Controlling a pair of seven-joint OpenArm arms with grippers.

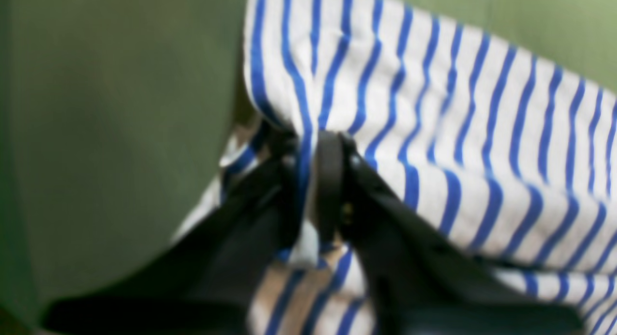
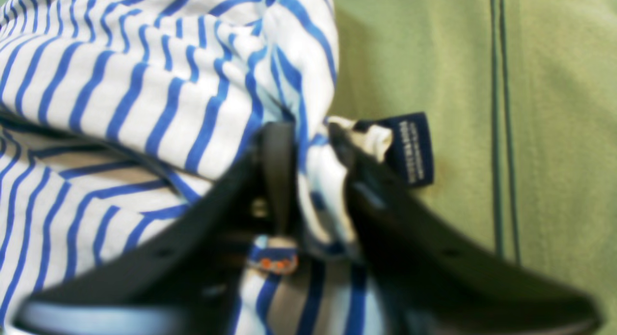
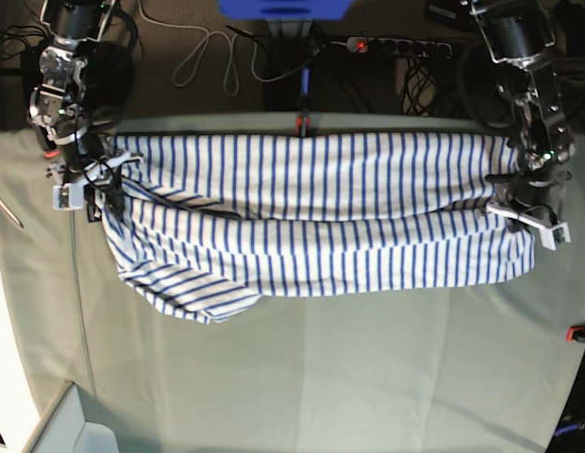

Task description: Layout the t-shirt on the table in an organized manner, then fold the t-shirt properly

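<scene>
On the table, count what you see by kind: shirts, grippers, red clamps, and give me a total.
Striped t-shirt: 1
Grippers: 2, the left gripper and right gripper, each at one end of the shirt
Red clamps at the table edges: 2, one at the far edge, one at the right edge
Total: 5

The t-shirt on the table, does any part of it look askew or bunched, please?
Yes. The t-shirt is stretched sideways between both grippers, but one sleeve sticks out crookedly at the lower edge near the right gripper, with diagonal creases. By the left gripper the edge lies straighter.
</scene>
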